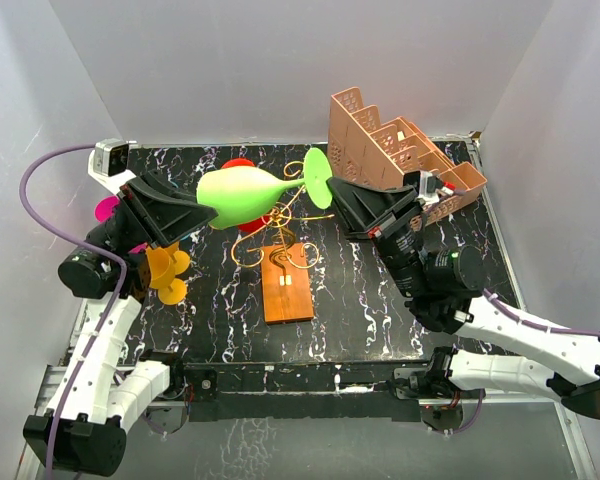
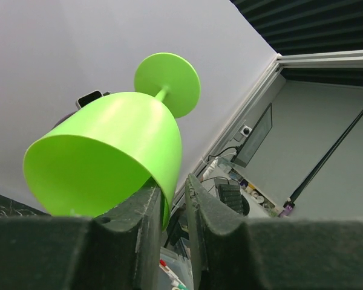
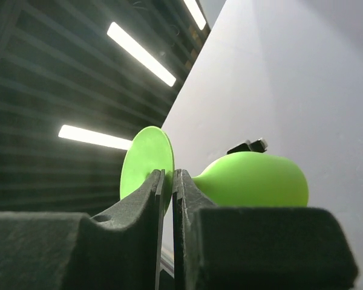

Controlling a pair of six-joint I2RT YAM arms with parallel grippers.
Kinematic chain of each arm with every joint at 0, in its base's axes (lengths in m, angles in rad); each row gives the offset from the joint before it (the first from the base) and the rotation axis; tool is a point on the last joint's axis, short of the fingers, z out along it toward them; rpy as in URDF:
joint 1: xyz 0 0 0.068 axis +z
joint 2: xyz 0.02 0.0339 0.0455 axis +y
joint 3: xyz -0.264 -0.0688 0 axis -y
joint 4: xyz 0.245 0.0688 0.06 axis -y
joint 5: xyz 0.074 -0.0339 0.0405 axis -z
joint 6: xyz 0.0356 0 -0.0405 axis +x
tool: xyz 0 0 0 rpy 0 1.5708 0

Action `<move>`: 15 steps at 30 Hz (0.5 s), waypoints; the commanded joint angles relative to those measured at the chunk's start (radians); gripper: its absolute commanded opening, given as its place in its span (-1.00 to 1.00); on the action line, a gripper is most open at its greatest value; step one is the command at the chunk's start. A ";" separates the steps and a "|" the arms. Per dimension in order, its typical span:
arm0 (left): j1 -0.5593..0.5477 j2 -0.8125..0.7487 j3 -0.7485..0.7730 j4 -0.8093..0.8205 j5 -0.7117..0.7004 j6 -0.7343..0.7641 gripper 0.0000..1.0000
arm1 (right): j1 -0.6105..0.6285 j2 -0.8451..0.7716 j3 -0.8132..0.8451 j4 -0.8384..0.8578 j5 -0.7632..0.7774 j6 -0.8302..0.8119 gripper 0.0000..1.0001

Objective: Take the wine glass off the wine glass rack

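Note:
A lime green wine glass (image 1: pixel 242 195) lies on its side in the air above the wine glass rack (image 1: pixel 280 228), a gold wire stand on an orange base (image 1: pixel 286 285). Its stem does not touch the wire arms. My right gripper (image 1: pixel 332 190) is shut on the edge of the foot; in the right wrist view the fingers (image 3: pixel 167 175) pinch the rim of the foot. My left gripper (image 2: pixel 172 181) straddles the bowl's rim (image 2: pixel 109 157), one finger inside and one outside, with a narrow gap still showing.
A salmon-pink lattice crate (image 1: pixel 400 145) stands at the back right behind my right arm. Red glass parts (image 1: pixel 238 163) show behind the green bowl, a magenta one (image 1: pixel 106 208) and an orange one (image 1: pixel 168 270) sit by my left arm. White walls close in the black marbled table (image 1: pixel 360 300).

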 commanded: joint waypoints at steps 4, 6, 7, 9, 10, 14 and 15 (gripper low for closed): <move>-0.002 -0.059 0.049 -0.116 -0.001 0.120 -0.90 | -0.004 -0.013 0.045 -0.271 0.197 -0.004 -0.62; -0.002 -0.076 0.063 -0.179 0.004 0.189 -0.94 | -0.004 -0.017 0.052 -0.308 0.228 -0.024 -0.55; -0.001 -0.086 0.073 -0.229 0.003 0.215 -0.99 | -0.004 -0.022 0.051 -0.321 0.244 -0.034 -0.51; -0.002 -0.101 0.102 -0.348 -0.005 0.315 -1.00 | -0.004 -0.034 0.046 -0.346 0.275 -0.042 -0.41; -0.002 -0.107 0.121 -0.416 -0.010 0.360 -1.00 | -0.004 -0.040 0.046 -0.360 0.290 -0.054 -0.33; -0.002 -0.142 0.186 -0.684 -0.054 0.569 -1.00 | -0.004 -0.068 0.048 -0.420 0.364 -0.128 -0.03; -0.002 -0.150 0.211 -0.777 -0.072 0.632 -1.00 | -0.004 -0.074 0.050 -0.441 0.383 -0.137 0.06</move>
